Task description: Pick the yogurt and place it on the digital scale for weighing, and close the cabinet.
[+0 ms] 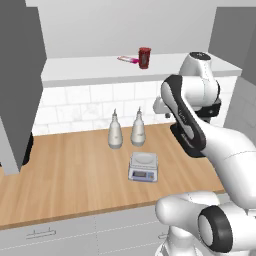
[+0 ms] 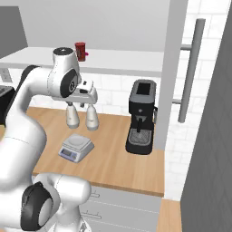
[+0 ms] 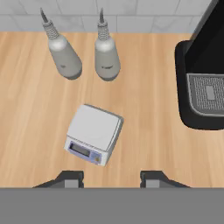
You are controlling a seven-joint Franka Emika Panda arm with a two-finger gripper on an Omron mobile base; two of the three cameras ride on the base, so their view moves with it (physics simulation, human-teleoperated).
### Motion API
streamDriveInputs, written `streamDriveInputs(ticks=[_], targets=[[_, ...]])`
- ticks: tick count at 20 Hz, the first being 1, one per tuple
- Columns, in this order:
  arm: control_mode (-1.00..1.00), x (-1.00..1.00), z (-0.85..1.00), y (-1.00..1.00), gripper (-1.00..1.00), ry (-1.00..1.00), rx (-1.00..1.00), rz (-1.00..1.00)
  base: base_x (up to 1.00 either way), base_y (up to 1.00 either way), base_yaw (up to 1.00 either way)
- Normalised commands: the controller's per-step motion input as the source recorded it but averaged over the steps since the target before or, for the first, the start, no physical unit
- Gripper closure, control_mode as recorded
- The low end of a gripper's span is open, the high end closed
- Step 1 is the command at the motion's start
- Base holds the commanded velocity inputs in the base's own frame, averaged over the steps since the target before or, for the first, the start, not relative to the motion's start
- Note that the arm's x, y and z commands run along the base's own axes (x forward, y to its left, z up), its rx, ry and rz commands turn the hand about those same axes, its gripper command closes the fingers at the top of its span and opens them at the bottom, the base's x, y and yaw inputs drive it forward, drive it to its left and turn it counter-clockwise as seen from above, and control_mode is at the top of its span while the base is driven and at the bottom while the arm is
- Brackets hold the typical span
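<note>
One yogurt (image 1: 144,57) on the cabinet (image 1: 115,70) shelf, one digital scale (image 3: 94,133), two bottles (image 3: 106,54), claw (image 3: 111,179) wide, empty.

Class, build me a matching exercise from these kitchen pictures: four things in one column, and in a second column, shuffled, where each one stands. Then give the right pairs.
Things:
1. yogurt
2. digital scale
3. coffee machine
4. two white bottles

Places:
A. on the wooden counter, in front of the bottles
B. on the white shelf, next to a pink packet
C. on the counter near the tiled wall, behind the scale
D. on the counter, at the right end, beside the open cabinet door

Pairs: 1-B, 2-A, 3-D, 4-C
</note>
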Motion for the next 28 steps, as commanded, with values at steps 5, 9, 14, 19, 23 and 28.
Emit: streamDriveInputs(ticks=[5, 9, 14, 19, 23, 28], targets=[[-1.00, -0.41, 0.02, 0.00, -1.00, -0.14, 0.00, 0.00, 0.00, 0.00, 0.00], [-1.00, -0.57, 0.11, 0.10, -1.00, -0.32, -0.05, 0.01, 0.00, 0.00, 0.00], [-1.00, -0.50, 0.46, 0.08, -1.00, -0.29, 0.00, 0.00, 0.00, 0.00, 0.00], [-1.00, -0.41, 0.67, 0.00, -1.00, -0.29, -0.01, 0.00, 0.00, 0.00, 0.00], [-1.00, -0.38, 0.69, 0.03, -1.00, -0.29, 0.00, 0.00, 0.00, 0.00, 0.00], [-1.00, -0.19, 0.63, 0.06, -1.00, -0.32, 0.00, 0.00, 0.00, 0.00, 0.00]])
